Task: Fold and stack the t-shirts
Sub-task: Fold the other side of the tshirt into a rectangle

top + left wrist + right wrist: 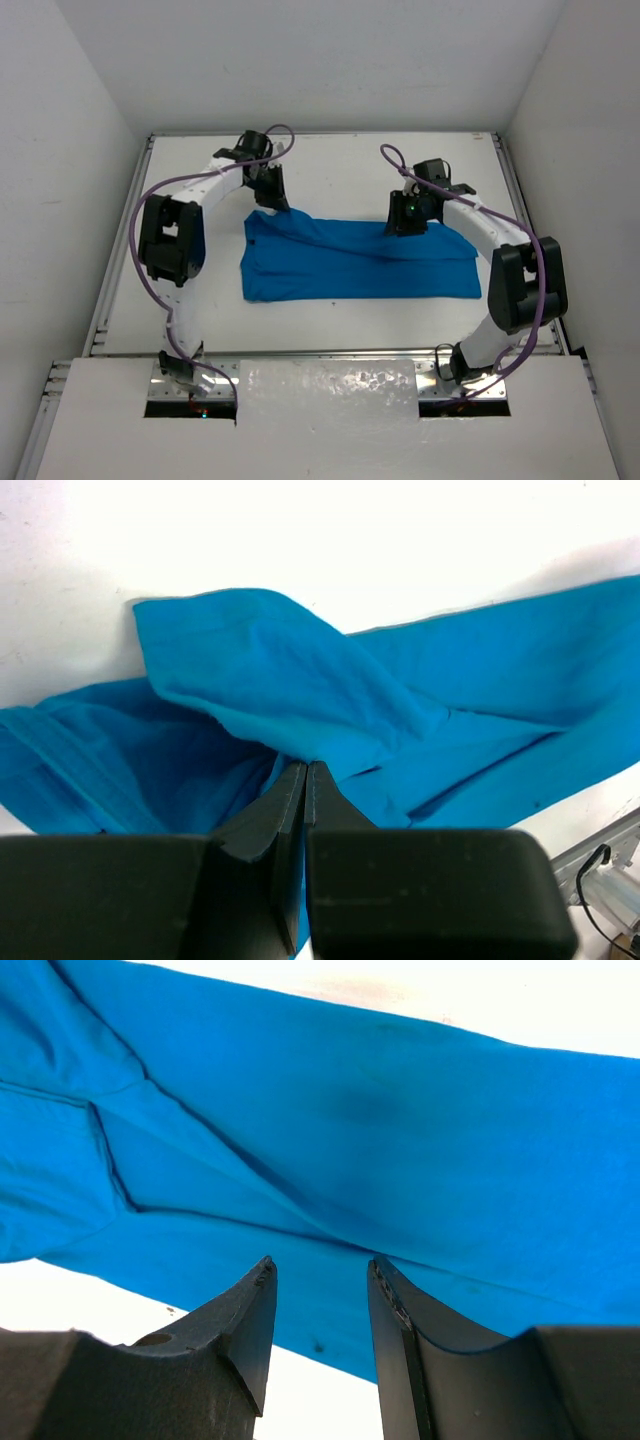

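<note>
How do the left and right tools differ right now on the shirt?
The left tool is shut, pinching a raised fold of the shirt; the right tool is open with nothing between its fingers. The left is at the shirt's far left corner, the right along its far edge, right of middle. Both sit at the far side.

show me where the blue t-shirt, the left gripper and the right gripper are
blue t-shirt [360, 262]: top external view, middle of the cloth
left gripper [305, 770]: left wrist view, between its closed fingertips
right gripper [320, 1272]: right wrist view, gap between its open fingertips
</note>
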Tool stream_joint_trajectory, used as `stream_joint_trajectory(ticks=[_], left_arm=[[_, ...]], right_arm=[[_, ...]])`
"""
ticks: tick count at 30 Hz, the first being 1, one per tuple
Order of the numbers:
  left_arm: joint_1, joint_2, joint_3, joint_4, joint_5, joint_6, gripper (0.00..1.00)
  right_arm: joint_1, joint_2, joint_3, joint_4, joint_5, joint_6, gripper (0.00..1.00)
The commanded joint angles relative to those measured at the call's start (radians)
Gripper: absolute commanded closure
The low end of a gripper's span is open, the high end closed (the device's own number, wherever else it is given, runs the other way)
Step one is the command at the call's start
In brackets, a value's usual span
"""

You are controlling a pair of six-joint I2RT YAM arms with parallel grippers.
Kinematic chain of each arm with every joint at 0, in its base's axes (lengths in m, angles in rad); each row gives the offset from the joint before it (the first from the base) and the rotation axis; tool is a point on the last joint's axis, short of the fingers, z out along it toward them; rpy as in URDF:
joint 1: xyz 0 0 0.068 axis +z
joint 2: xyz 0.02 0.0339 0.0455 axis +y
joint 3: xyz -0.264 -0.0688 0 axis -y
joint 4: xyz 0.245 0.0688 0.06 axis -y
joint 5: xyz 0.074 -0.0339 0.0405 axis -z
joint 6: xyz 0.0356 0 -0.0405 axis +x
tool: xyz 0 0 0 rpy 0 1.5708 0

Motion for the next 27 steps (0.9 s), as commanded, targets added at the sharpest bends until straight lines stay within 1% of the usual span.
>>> stream_joint_trajectory(ticks=[1,2,4,5,7,8,9,10,11,12,13,14,16,17,18,19,20,22,24,27], left_arm=[[0.014,-0.045,0.004,-0.009,0.015,0.009,1.00],[0.013,-0.065,-0.063,-0.009,0.012,0.017,1.00],[0.013,-0.142,-0.148,-0.013,-0.047,0.028,1.00],[0.014,-0.195,-0.238,-0.017,-0.107,0.026,1.00],[0.019,-0.242,-0.316,-0.027,-0.165,0.004,1.00],[0.022,-0.284,-0.380,-0.024,-0.207,-0.006,0.93],[0.023,-0.303,-0.402,-0.008,-0.216,-0.024,0.84],[0.023,-0.315,-0.415,0.003,-0.222,-0.032,0.60],[0.023,-0.324,-0.410,0.011,-0.234,-0.036,0.49],[0.023,-0.322,-0.395,0.022,-0.233,-0.038,0.45],[0.023,-0.314,-0.371,0.022,-0.230,-0.037,0.44],[0.023,-0.282,-0.302,0.017,-0.235,-0.035,0.44],[0.023,-0.240,-0.224,0.006,-0.239,-0.035,0.44],[0.023,-0.189,-0.149,0.006,-0.238,-0.029,0.44],[0.023,-0.158,-0.113,0.006,-0.229,-0.024,0.44],[0.023,-0.127,-0.034,-0.003,-0.216,-0.014,0.44],[0.023,-0.057,0.007,-0.027,-0.184,0.014,0.44],[0.022,0.008,0.079,-0.046,-0.150,0.042,0.45],[0.022,0.097,0.201,-0.091,-0.132,0.071,0.45],[0.022,0.143,0.194,-0.104,-0.147,0.079,0.46]], right_arm=[[0.001,-0.038,0.005,0.015,0.015,-0.015,0.60],[0.001,-0.036,0.006,0.012,0.015,-0.021,0.60],[0.003,-0.034,0.009,0.006,0.015,-0.027,0.60],[0.001,-0.034,0.009,0.004,0.017,-0.030,0.60],[0.001,-0.033,0.009,0.003,0.022,-0.032,0.60],[0.001,-0.031,0.008,0.004,0.022,-0.031,0.60],[0.001,-0.028,0.008,0.006,0.020,-0.029,0.60],[0.001,-0.030,0.008,0.009,0.017,-0.029,0.60],[0.001,-0.028,0.008,0.009,0.015,-0.029,0.60],[0.001,-0.027,0.008,0.009,0.015,-0.030,0.60],[0.001,-0.027,0.009,0.006,0.015,-0.031,0.60],[0.001,-0.025,0.017,-0.002,0.015,-0.038,0.60],[0.003,-0.024,0.023,-0.010,0.017,-0.043,0.60],[0.001,-0.025,0.027,-0.017,0.020,-0.047,0.60],[0.001,-0.025,0.031,-0.022,0.020,-0.049,0.60],[0.003,-0.027,0.032,-0.025,0.023,-0.053,0.60],[0.001,-0.030,0.038,-0.034,0.026,-0.058,0.60],[0.001,-0.034,0.041,-0.045,0.035,-0.070,0.60],[0.001,-0.041,0.038,-0.048,0.045,-0.076,0.60],[-0.005,-0.047,0.021,-0.044,0.046,-0.077,0.60]])
